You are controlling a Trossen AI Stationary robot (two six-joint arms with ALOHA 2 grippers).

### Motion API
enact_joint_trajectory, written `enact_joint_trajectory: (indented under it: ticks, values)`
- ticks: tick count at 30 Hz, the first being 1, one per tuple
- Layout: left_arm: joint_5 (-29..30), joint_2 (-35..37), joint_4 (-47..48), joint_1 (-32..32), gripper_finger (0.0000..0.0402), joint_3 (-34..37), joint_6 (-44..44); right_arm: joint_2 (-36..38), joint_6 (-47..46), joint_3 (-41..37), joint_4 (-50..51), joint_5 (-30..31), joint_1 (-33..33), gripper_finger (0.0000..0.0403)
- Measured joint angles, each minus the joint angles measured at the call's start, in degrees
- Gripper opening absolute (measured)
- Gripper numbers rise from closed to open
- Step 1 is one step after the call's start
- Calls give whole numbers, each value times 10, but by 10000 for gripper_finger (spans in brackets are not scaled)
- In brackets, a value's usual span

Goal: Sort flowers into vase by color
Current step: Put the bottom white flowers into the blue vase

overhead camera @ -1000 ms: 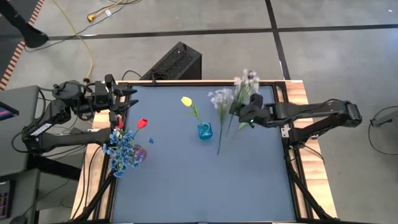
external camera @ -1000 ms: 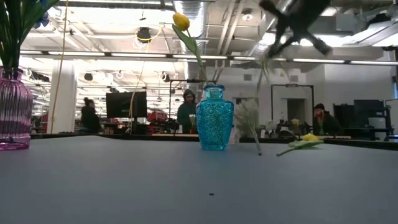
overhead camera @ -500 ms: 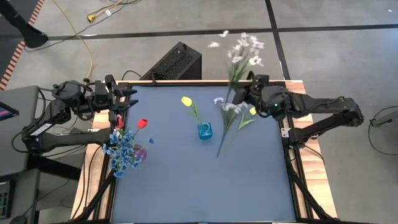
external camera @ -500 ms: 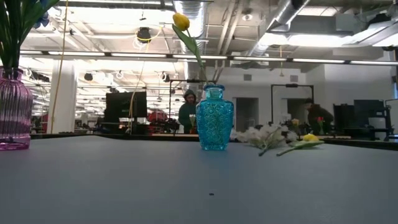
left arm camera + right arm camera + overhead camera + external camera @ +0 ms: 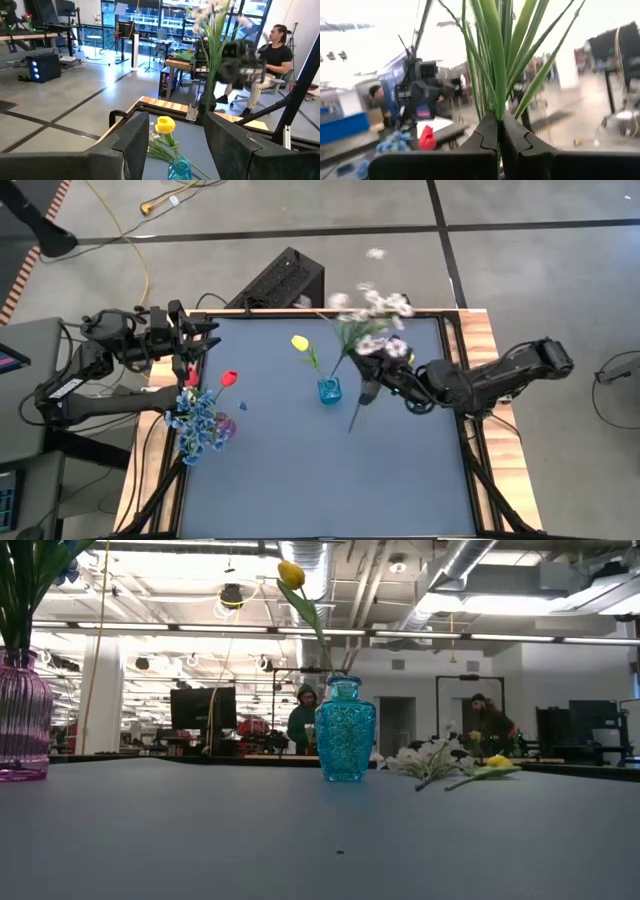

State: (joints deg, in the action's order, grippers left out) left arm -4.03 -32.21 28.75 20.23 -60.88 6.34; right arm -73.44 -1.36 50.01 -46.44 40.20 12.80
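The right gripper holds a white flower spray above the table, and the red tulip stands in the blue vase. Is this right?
Not quite. The blue vase holds the yellow tulip, as the high view shows. The right gripper does hold the white flower spray.

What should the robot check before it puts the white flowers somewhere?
1. Right gripper has the white flowers tight: ok, its fingers are shut on the stems.
2. Flowers lifted off the table: ok, this bunch is up in the air.
3. Blue vase has room: cannot tell, a yellow tulip is already in it.
4. Pink vase fits white flowers: not ok, it holds the blue flowers.
5. Left gripper out of the way: ok, open, waiting at the far left corner.
6. Table sorted: not ok, loose flowers lie beside the blue vase.
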Motion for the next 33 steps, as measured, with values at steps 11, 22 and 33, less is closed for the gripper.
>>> enact_joint_trajectory:
  ticks: [11, 22, 33]
  values:
    - [17, 0, 0, 0, 177, 0, 23, -67, 121, -65, -65, -60, 0, 24]
    - [18, 0, 0, 0, 177, 0, 41, -163, 137, -66, -114, -58, -29, 24]
    - [18, 0, 0, 0, 177, 0, 47, -168, 127, -66, -70, -43, -27, 24]
